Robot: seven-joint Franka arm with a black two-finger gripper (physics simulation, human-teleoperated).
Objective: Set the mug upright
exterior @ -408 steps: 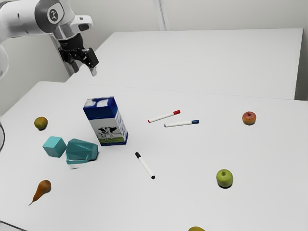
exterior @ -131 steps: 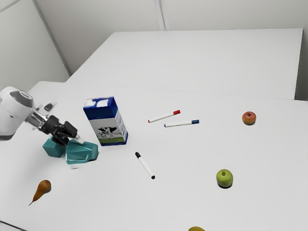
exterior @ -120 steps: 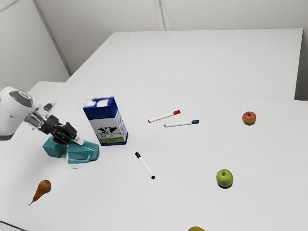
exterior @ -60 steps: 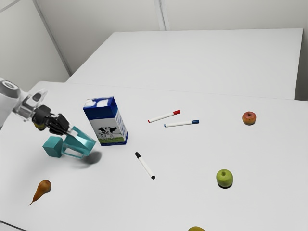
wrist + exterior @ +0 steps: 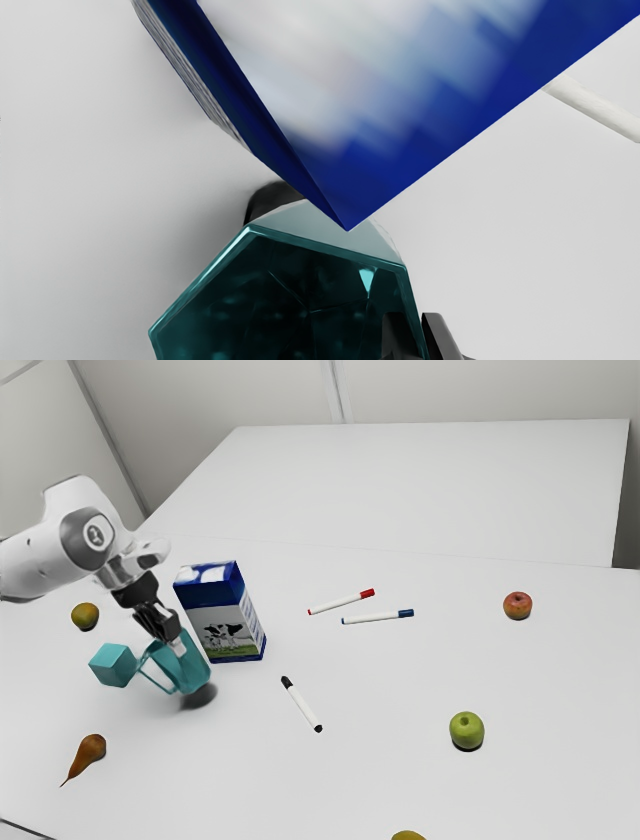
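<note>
Mug (image 5: 188,668) hangs tilted below the fingers (image 5: 171,628), its open mouth facing up toward them and its shadow beneath on the tabletop (image 5: 400,670). They pinch its wall, one inside, one outside. Near them stand the milk carton (image 5: 225,622) and, on the handle's side, a teal cube (image 5: 113,666).
</note>
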